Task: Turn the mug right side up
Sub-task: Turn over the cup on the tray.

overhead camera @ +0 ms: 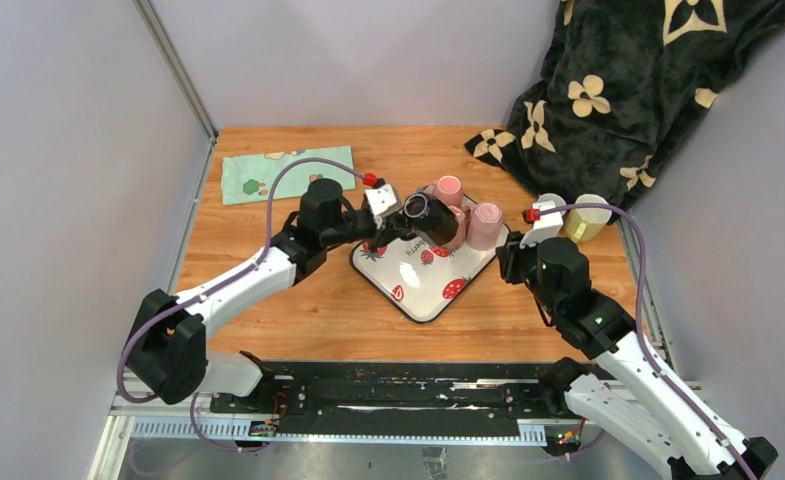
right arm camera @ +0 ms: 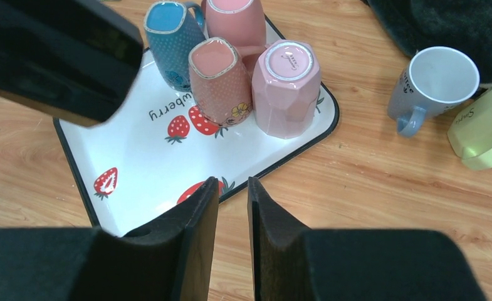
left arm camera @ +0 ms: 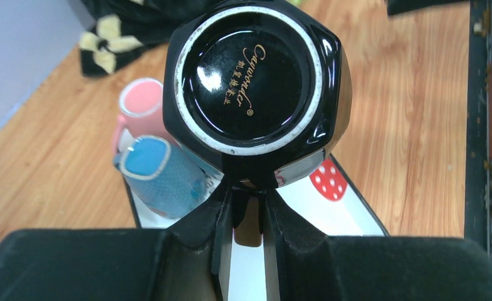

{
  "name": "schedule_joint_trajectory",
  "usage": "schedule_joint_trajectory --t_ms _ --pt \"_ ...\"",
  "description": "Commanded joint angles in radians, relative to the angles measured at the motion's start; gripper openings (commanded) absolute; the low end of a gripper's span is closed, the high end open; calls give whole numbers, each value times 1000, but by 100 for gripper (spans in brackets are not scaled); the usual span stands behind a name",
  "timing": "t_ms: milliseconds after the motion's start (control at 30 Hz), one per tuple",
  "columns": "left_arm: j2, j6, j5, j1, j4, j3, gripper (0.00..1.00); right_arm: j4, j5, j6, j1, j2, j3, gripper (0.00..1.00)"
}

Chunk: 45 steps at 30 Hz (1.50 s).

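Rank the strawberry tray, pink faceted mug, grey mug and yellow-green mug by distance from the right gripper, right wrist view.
1. strawberry tray, rim right by the right gripper
2. pink faceted mug, on the tray
3. grey mug, upright, right of tray
4. yellow-green mug, far right

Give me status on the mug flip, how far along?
Done: left gripper grips the black mug over the strawberry tray. In hand: the turn; its base faces the wrist camera, so it lies roughly sideways. Left: finish rotating, set it down mouth up. Right gripper hangs empty nearby.
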Motion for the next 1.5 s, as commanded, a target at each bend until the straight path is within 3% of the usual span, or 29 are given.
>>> schedule_joint_trajectory --t_ms 0,267,567,967,1467 --pt "-101 -177 -42 19 289 -22 0 62 -16 41 -11 -3 -18 30" --pt "-212 -442 -170 27 620 -149 0 190 -164 66 -10 5 -60 40" --pt "-268 -560 -128 26 809 -191 0 444 -390 89 -11 23 -103 48" --pt "-284 -790 -244 26 1087 -251 0 717 -708 50 -11 140 -21 52" --pt "-250 -945 -211 26 1232 -256 0 1095 -1067 163 -90 349 82 49"
